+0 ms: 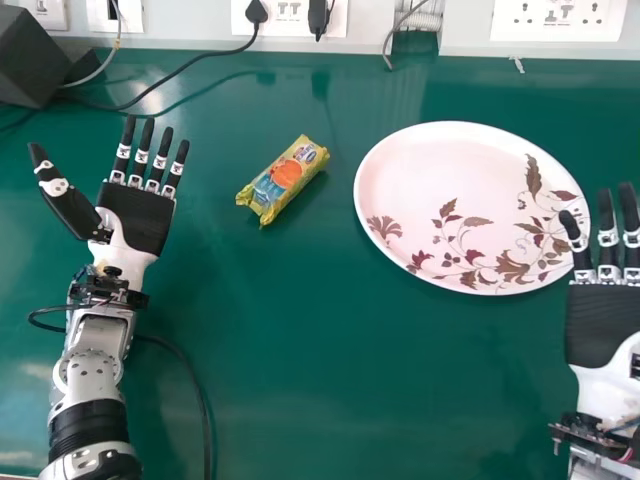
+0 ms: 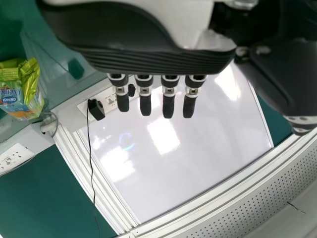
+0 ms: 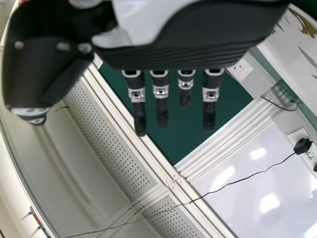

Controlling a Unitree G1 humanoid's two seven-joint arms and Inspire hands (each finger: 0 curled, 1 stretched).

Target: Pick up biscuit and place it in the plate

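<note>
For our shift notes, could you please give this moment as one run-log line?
Biscuit pack: on table, unheld | plate: no biscuit | left hand: open | right hand: open

I'm looking at a glossy green tabletop (image 1: 350, 390) that runs up to a pale wall (image 1: 180, 33), where white socket panels (image 1: 560, 20) sit in a row, with black plugs (image 1: 257, 12) pushed in, a dark cable (image 1: 190, 63) trailing over the surface and a ribbed pale tube (image 1: 418, 22) among them. A dark boxy object (image 1: 35, 60) stands in the far left corner, near a light-coloured cord (image 1: 105, 65). Higher up, as the left wrist view has it, there's a shiny whiteboard (image 2: 198, 153) catching bright patches of light beside a deep green panel (image 2: 34, 193), pale framing (image 2: 84, 178) and a perforated strip (image 2: 277, 193).
</note>
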